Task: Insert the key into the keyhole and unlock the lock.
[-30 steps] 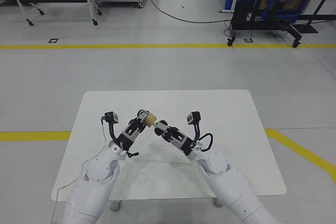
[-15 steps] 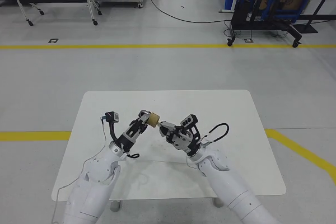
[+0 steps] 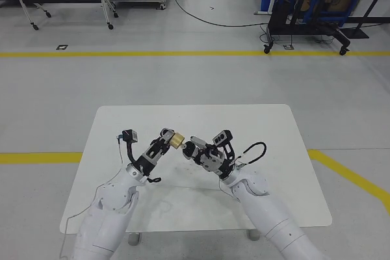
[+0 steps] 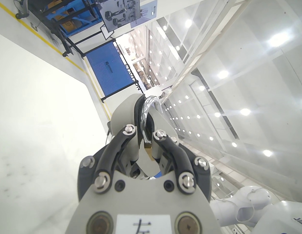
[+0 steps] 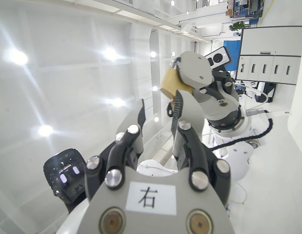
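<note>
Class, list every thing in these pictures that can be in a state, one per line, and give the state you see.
Left pincer: shut on the padlock.
Right pincer: open, fingers either side of the key.
Padlock: held aloft; whether it is locked or unlocked cannot be told.
Key: seems to sit in the keyhole, ungripped.

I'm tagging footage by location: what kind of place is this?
Likely a robotics lab or factory hall: yellow floor lines, wheeled equipment racks, a white work table on open floor.
</note>
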`<control>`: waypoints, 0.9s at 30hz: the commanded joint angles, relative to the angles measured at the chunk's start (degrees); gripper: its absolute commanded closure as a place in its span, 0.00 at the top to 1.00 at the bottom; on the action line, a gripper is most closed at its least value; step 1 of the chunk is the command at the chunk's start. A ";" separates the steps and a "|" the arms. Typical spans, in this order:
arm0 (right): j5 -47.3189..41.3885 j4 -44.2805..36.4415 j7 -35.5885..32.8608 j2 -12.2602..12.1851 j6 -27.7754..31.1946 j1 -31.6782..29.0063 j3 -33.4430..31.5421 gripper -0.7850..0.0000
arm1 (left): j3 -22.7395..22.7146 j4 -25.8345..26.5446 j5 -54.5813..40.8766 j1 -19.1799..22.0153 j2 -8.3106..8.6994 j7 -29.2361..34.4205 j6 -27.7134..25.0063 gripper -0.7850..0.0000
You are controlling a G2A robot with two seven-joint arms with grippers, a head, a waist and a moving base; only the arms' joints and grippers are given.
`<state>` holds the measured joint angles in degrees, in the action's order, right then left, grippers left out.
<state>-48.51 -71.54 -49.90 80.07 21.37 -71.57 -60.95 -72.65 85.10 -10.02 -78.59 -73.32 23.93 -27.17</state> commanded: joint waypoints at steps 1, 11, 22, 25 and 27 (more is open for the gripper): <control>3.40 -1.44 0.91 -0.60 1.34 -0.81 -1.99 1.00 | 0.07 -0.46 1.71 0.39 0.09 0.19 2.27 0.00; 16.34 -13.09 7.98 -3.20 4.13 -7.67 -11.97 1.00 | 6.46 -3.85 28.89 3.04 0.59 2.68 13.82 0.00; 16.34 -13.09 7.98 -3.20 4.13 -7.67 -11.97 1.00 | 7.30 -4.78 25.49 3.99 0.44 5.44 14.65 1.00; 16.34 -13.09 7.98 -3.20 4.13 -7.67 -11.97 1.00 | 6.25 -4.56 24.10 4.14 0.63 6.40 15.39 1.00; 16.34 -13.09 7.98 -3.20 4.13 -7.67 -11.97 1.00 | 5.08 -3.94 23.71 3.95 0.82 5.55 15.37 1.00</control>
<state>-32.17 -84.63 -41.91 76.87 25.50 -79.24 -72.92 -66.91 80.78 13.75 -74.53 -72.60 30.13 -11.74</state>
